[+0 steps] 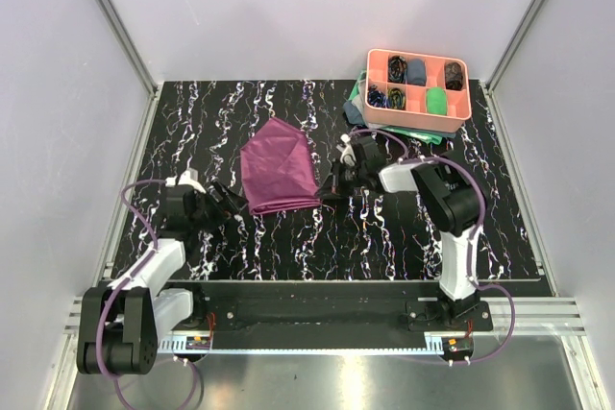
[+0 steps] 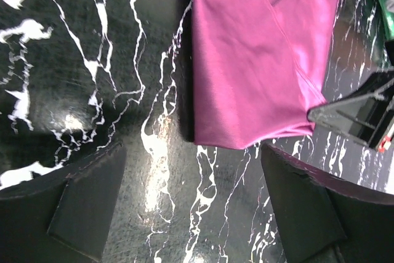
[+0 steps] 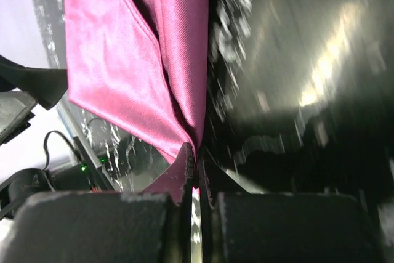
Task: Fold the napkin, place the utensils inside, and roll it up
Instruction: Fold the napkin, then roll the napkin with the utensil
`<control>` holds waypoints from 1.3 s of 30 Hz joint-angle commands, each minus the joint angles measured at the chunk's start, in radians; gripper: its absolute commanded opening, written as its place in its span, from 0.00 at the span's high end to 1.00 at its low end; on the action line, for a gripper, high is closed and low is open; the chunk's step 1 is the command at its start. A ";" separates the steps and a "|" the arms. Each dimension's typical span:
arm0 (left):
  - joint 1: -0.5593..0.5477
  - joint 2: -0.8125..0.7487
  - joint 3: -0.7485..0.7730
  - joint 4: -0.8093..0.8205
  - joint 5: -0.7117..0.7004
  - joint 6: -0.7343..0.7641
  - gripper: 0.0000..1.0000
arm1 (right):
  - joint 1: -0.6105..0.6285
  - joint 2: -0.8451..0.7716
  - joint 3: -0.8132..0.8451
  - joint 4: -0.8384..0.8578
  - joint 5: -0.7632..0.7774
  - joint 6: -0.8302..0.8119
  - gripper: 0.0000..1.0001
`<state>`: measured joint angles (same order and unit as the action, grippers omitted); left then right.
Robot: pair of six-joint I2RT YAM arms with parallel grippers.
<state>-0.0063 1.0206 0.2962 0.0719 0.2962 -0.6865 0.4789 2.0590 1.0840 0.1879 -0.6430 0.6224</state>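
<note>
**A:** Where is the plum-purple soft cloth napkin (image 1: 279,175)?

**B:** Flat on the black, white-veined marble-look table (image 1: 384,228), between the two grippers. The right gripper (image 3: 197,159) is clamped tight on one corner of it. In its wrist view the cloth runs away ahead of the fingertips, doubled into two layers.

**A:** Why a corner?

**B:** My guess is that a pinched corner lets the arm lift one flap and carry it across for a fold, while the rest lies anchored on the table.

**A:** And the left gripper (image 2: 194,183)?

**B:** Spread wide, holding nothing. The napkin's near hem sits just ahead of its open fingers, apart from both. It looks placed to take the neighbouring corner or pin the cloth, though that is only a reading.

**A:** The utensils?

**B:** I can't find the gold-headed spoon and fork anywhere. Beyond the right gripper a coral-pink plastic compartment tray (image 1: 413,120) stands on a crumpled teal-green cloth (image 1: 357,101). Its small dark and green contents are too small to identify. Whether the pinch holds both napkin layers or one is hidden between the jaws.
</note>
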 commanded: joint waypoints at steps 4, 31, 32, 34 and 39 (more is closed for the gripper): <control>0.005 0.058 -0.058 0.189 0.106 -0.059 0.13 | 0.010 -0.197 -0.212 -0.062 0.189 0.031 1.00; -0.208 0.407 -0.016 0.378 0.107 -0.062 0.44 | 0.010 -0.316 -0.368 -0.068 0.247 0.054 1.00; -0.215 0.420 -0.006 0.370 0.100 -0.058 0.48 | 0.010 -0.315 -0.366 -0.068 0.249 0.056 1.00; -0.228 0.430 0.000 0.348 0.080 -0.056 0.59 | 0.010 -0.310 -0.363 -0.065 0.247 0.057 1.00; -0.242 0.426 0.011 0.292 0.028 -0.038 0.72 | 0.010 -0.310 -0.360 -0.061 0.249 0.060 1.00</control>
<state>-0.2314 1.4311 0.2947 0.4835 0.4114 -0.7746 0.4824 1.7416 0.7235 0.1768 -0.4606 0.6979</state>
